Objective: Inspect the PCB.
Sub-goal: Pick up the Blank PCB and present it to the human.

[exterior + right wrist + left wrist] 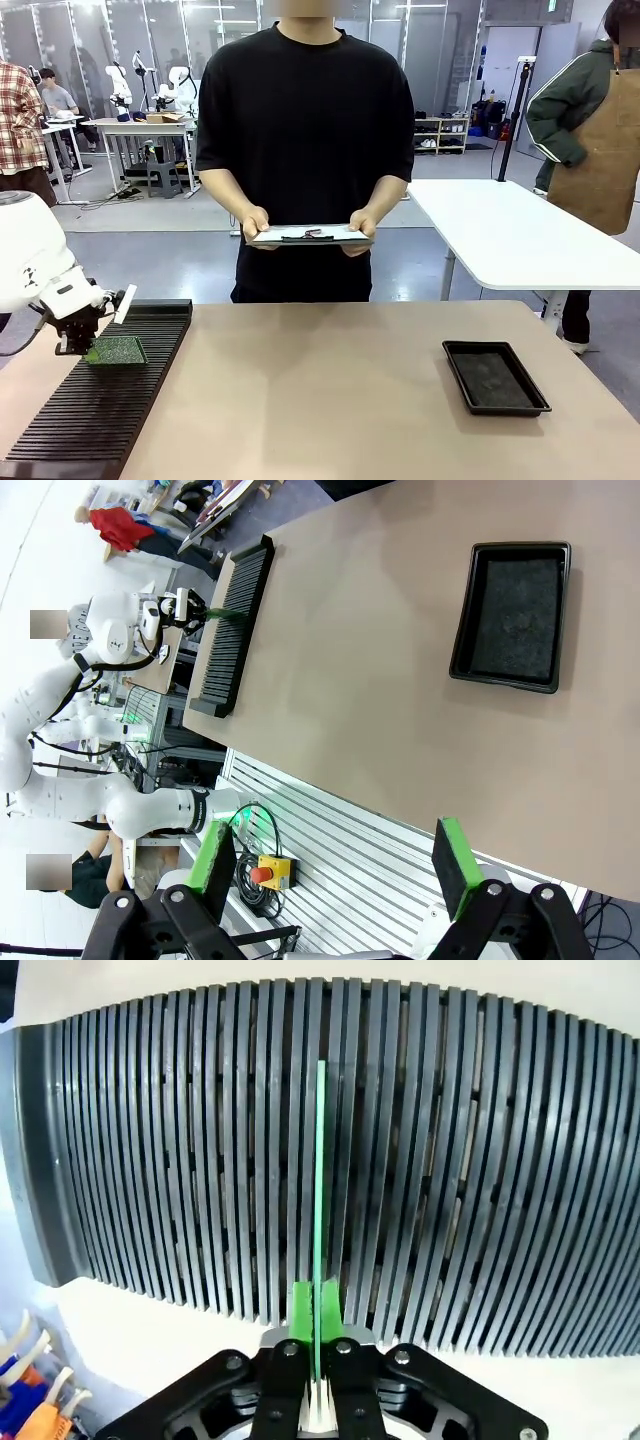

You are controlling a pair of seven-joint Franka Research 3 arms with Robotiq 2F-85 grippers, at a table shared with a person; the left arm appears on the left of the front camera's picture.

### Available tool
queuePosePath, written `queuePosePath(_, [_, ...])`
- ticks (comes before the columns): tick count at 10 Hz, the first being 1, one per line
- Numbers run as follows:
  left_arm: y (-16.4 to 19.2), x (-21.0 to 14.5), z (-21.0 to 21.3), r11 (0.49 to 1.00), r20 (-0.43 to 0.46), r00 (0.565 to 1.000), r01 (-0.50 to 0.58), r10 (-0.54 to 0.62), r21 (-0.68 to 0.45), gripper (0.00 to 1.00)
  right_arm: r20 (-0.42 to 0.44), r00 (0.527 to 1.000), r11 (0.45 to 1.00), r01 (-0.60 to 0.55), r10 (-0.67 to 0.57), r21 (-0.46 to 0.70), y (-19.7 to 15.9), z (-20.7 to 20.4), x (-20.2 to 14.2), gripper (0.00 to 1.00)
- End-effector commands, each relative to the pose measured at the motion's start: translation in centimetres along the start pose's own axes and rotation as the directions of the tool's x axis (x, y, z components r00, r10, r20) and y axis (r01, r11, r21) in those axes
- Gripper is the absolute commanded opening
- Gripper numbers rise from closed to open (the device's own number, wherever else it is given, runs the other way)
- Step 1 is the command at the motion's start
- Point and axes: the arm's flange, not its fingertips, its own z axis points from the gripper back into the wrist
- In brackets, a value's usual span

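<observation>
Green board first: the PCB is at the lower left of the front view, clamped in your left gripper over the black slotted rack. In the left wrist view you see it edge-on, a thin green line rising straight up from between the pads, which press on its near edge. Its plane runs directly away from the claw and lines up with the rack's slots behind it. You cannot tell from here whether its far edge sits in a slot or hangs just clear.

Your left arm is the one on the board. Your right gripper is well away, fingers wide apart and holding nothing.

Across the table, at the top middle of the front view, the person holds a clipboard in both hands. A shallow black tray lies at the lower right, well apart from the rack.

As a judgement, you should draw the board out along the slot line, since the rack's ribs flank it on both sides. Nothing else seems to stand between it and the person.
</observation>
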Motion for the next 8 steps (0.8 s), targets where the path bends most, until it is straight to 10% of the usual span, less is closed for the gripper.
queuePosePath(1, [0.0, -0.9, 1.3, 0.997, 0.050, 0.998, -0.029, 0.033, -0.076, 0.00, 0.004, 1.000, 1.000, -0.018, 0.018, 0.013, 0.0, 0.1, 0.1, 1.00])
queuePosePath(5, [-1.2, -1.9, 8.0, 0.992, 0.274, 0.960, -0.027, 0.062, -0.127, 0.00, 0.004, 1.000, 1.000, -0.018, 0.018, 0.013, 0.0, 0.1, 0.1, 1.00])
queuePosePath(8, [0.4, -2.6, 9.2, 0.895, 0.444, 0.817, -0.179, 0.367, -0.409, 0.00, 0.004, 1.000, 1.000, -0.018, 0.018, 0.013, 0.0, 0.1, 0.1, 1.00])
